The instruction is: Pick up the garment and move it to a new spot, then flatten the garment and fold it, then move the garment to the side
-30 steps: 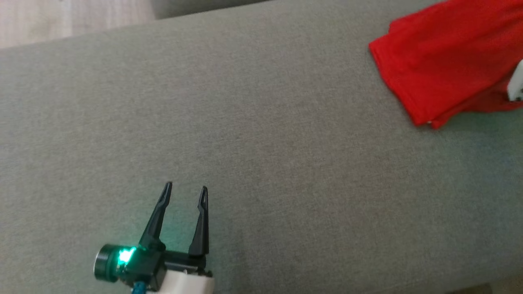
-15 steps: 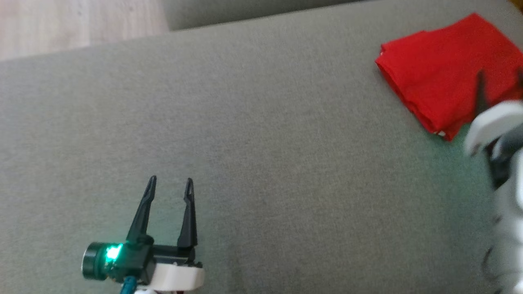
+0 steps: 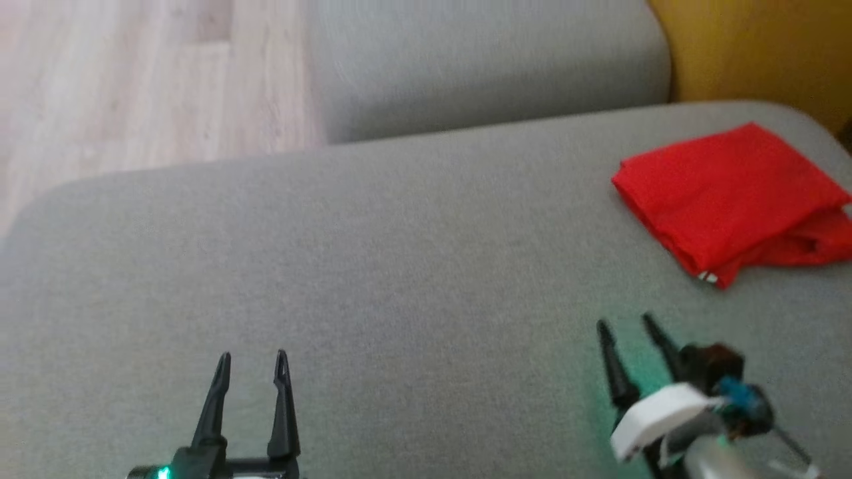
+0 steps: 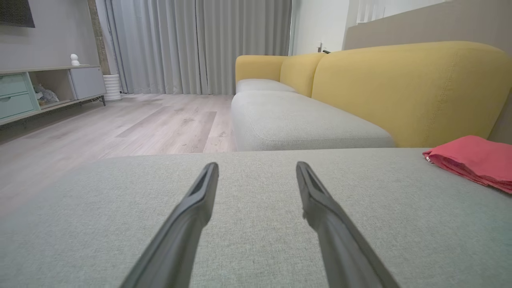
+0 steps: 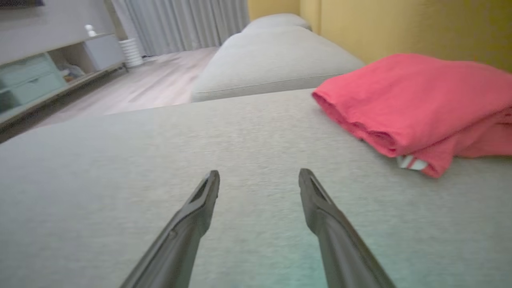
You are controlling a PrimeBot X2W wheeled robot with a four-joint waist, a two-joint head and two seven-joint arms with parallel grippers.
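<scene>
At 2 o'clock on the grey woven sofa cushion (image 3: 399,266): folded red cloth garment (image 3: 725,193), lying flat near the yellow padded backrest (image 3: 752,46). At 7 o'clock: left gripper (image 3: 253,354), fingers spread, holding nothing. At 4 o'clock: right gripper (image 3: 624,321), fingers spread, near the garment but not touching it.

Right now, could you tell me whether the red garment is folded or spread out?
Folded: the red garment lies as a compact rectangle on the grey cushion, with stacked layers showing along its near edge.
</scene>
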